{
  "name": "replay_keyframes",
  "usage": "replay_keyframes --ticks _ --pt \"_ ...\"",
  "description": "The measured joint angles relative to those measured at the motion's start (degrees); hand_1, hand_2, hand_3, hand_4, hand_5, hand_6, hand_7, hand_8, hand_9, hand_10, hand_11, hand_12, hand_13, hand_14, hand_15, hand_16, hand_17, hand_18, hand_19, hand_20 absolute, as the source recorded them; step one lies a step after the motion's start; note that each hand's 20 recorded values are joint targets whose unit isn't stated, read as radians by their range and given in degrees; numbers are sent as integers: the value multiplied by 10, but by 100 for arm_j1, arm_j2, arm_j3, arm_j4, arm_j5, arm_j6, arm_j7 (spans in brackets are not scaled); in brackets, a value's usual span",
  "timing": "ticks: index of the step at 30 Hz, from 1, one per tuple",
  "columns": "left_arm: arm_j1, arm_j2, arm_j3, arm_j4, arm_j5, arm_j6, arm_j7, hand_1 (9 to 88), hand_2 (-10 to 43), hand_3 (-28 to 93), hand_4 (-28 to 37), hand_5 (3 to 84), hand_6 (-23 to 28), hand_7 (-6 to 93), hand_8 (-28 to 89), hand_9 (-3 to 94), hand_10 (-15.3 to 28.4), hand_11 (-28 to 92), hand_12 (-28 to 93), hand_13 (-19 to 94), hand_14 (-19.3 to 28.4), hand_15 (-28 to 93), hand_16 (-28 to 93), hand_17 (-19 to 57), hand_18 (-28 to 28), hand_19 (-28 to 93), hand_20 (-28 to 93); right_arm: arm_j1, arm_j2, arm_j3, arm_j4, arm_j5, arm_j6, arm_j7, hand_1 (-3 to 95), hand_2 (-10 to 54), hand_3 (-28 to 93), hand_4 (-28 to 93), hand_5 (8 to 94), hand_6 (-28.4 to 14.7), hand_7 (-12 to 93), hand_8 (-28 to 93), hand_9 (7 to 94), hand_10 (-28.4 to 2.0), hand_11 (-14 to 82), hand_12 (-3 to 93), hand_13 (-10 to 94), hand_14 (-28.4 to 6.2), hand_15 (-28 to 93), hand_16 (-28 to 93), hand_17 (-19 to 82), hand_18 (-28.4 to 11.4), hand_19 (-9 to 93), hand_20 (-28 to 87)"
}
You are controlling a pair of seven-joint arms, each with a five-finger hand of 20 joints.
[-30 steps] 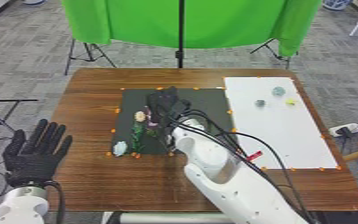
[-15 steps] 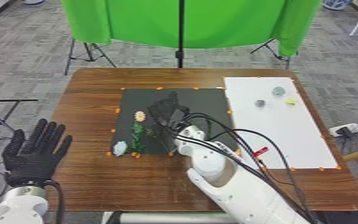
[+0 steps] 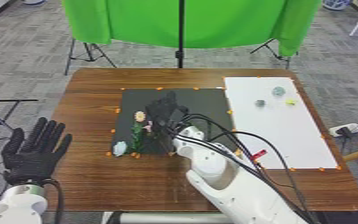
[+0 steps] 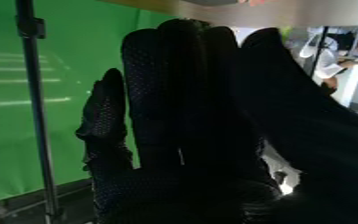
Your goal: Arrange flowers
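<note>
On the table (image 3: 87,100), a mat (image 3: 206,102) lies left of a sheet (image 3: 273,135). By the mat's near left corner is a small piece (image 3: 119,148); right of it, a stem (image 3: 137,137), with a flower head (image 3: 140,116) beyond. Toward the sheet's far edge sit three bits: one farthest (image 3: 278,91), one nearer and left (image 3: 260,103), one by the right edge (image 3: 291,102). Behind the table hangs a cloth (image 3: 131,25).

Black-gloved right hand (image 3: 165,112) over dark rectangular mat (image 3: 202,100). Round peach flower (image 3: 140,116) and green leafy stem (image 3: 137,137) near mat's left edge; pale bluish flower (image 3: 119,148) at near-left corner. White rectangular sheet (image 3: 273,135) bears small yellow piece (image 3: 291,102) near far-right corner.
</note>
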Motion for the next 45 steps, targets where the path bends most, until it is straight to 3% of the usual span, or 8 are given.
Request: replay_keyframes --ticks 6,11,23,30,37,40,42,45 --pt "-31 -13 34 0 -6 -5 33 259 129 771 -283 458 93 138 -113 398 143 205 92 312 130 226 -38 -57 134 322 121 -313 47 649 -633 790 23 554 391 -95 791 -263 640 -32 121 -110 636 -178 152 165 536 -157 513 202 239 -238 780 458" --pt "-74 -10 77 -2 36 -25 113 259 128 771 -283 458 92 139 -112 398 143 204 92 312 130 226 -37 -57 133 322 121 -403 320 1509 -971 1229 -64 1312 382 -95 793 -260 608 -36 116 -106 577 -178 118 152 492 -163 406 167 223 -232 746 418" --pt "72 -8 -15 -82 84 -33 249 259 127 771 -283 458 92 139 -113 398 143 202 92 312 131 225 -36 -57 133 320 122 -802 1738 3172 -667 1656 -609 1978 415 -95 792 -280 580 -26 123 -110 548 -145 99 144 487 -150 395 182 215 -230 760 415" --pt "72 -9 -7 -82 88 -13 250 268 117 775 -283 458 92 139 -113 397 142 203 93 312 130 225 -37 -57 133 320 122 -872 1721 3125 -343 1650 -784 1869 419 -95 799 -282 576 -22 126 -114 538 -138 96 143 499 -140 428 195 217 -227 774 430" --pt "75 -15 12 -83 114 37 240 268 116 774 -283 438 90 140 -112 384 140 207 94 311 130 227 -36 -57 134 321 123 -718 1444 2817 141 1519 -747 1811 429 -95 799 -283 484 -25 117 -112 458 -128 76 131 492 -135 444 186 233 -225 791 436" --pt "73 -17 29 -83 116 73 227 268 116 774 -283 438 90 141 -113 384 140 209 94 311 130 228 -37 -58 134 322 122 -560 1247 2705 617 1385 -621 1814 459 -95 791 -283 528 -14 139 -121 512 -125 101 130 515 -125 458 181 247 -224 803 435" --pt "69 -19 32 -81 118 73 213 268 116 774 -283 439 90 143 -113 385 141 210 94 311 130 229 -37 -57 134 321 122 -497 1150 2683 788 1359 -491 1845 501 -95 766 -283 620 0 164 -131 621 -121 142 145 566 -115 470 207 260 -218 808 433" --pt "66 -19 33 -76 119 69 188 268 117 773 -283 442 90 143 -114 387 142 210 94 311 130 229 -38 -57 134 322 122 -470 1111 2633 826 1319 -295 1869 581 -95 679 -282 722 3 203 -26 774 -114 113 308 619 -101 464 343 274 -210 808 443"
